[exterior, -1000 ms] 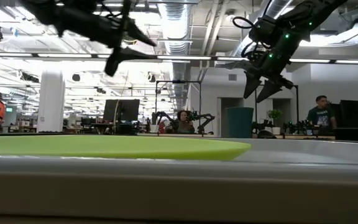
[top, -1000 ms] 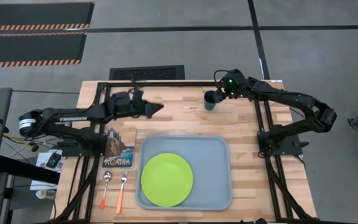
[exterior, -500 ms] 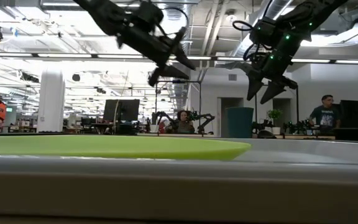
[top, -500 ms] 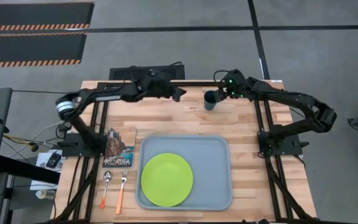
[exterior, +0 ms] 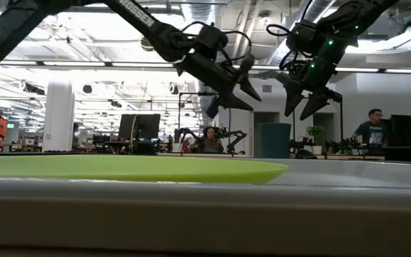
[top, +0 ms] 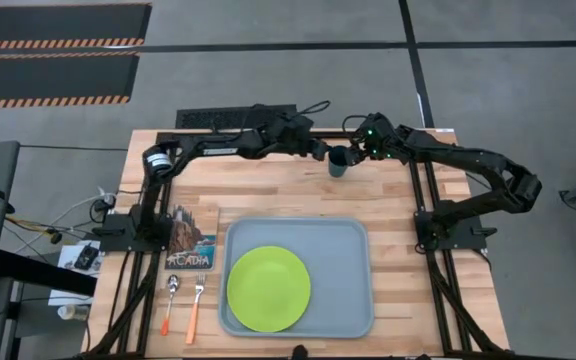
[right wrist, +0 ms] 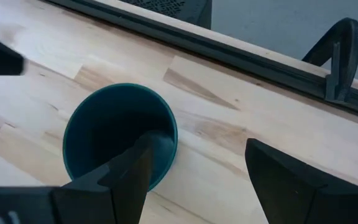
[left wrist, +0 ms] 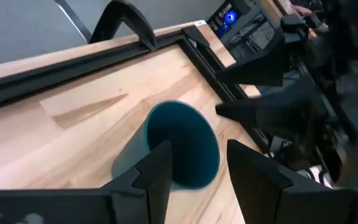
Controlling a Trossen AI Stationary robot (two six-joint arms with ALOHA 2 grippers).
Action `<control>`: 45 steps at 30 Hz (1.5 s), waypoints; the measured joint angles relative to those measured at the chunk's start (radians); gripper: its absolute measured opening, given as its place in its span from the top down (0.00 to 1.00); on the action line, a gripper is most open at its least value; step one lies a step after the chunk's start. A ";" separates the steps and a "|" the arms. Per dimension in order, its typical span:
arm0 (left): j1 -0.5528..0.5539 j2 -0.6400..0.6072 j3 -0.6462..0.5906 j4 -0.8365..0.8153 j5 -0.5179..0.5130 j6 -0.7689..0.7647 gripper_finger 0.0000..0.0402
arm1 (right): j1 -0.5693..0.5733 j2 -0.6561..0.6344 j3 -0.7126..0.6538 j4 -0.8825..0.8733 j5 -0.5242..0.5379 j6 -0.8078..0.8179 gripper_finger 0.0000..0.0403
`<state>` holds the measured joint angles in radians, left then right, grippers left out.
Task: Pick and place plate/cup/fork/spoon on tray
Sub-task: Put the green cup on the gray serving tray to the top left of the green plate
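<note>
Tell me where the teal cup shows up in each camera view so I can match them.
High view: the cup stands near the table's far edge, between the left gripper and the right gripper.
Low view: it stands upright at centre right, behind the tray's rim.
Left wrist view: its open mouth fills the middle, just beyond the fingers.
Right wrist view: its mouth is lower left.
Shared landmark: the black frame rail along that far edge.

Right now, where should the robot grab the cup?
Best guess: by the rim of the cup, coming down from above. It stands upright with its mouth open, so one finger can slip inside and one outside; the right gripper hovers closest, open.
</note>
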<state>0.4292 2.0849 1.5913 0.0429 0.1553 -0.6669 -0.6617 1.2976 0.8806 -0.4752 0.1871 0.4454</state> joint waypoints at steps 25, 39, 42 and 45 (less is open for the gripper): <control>-0.044 0.131 0.225 -0.300 -0.143 0.083 0.65 | -0.002 0.000 -0.082 -0.021 0.082 -0.008 0.30; -0.039 0.176 0.226 -0.326 -0.125 0.072 0.65 | -0.006 0.000 -0.087 -0.022 0.129 -0.005 0.30; -0.037 0.176 0.226 -0.322 -0.130 0.071 0.69 | -0.008 0.000 -0.087 -0.027 0.129 -0.008 0.30; -0.030 0.176 0.226 -0.323 -0.113 0.070 0.78 | -0.008 0.000 -0.087 -0.026 0.129 -0.008 0.30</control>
<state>0.3996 2.2612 1.8168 -0.2798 0.0421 -0.5964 -0.6701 1.2976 0.7940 -0.5011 0.3164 0.4374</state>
